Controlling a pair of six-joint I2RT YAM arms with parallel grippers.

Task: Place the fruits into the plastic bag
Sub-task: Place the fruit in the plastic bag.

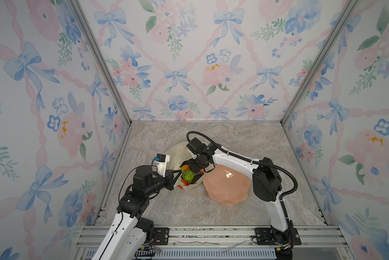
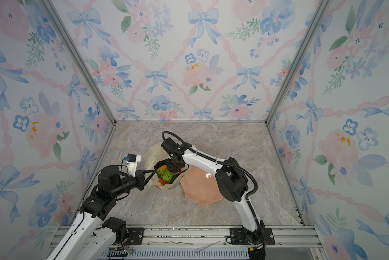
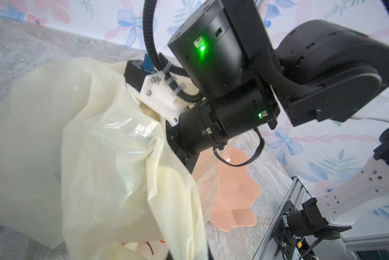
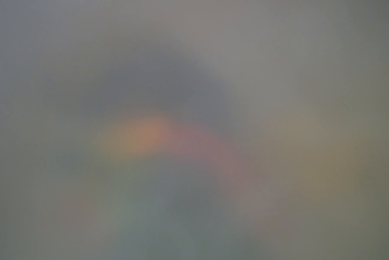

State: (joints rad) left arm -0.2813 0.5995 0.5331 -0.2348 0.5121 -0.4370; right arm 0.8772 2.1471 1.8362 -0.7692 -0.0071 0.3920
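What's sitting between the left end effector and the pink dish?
The open plastic bag with fruits inside, including a bumpy green ball; both top views show it.

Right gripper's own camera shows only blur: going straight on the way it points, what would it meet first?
Probably the fruits in the bag: the right gripper points down into its open mouth, by the green ball. Depth is unclear.

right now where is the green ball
In both top views the green ball sits inside the open plastic bag, mid-table, just left of the pink dish.
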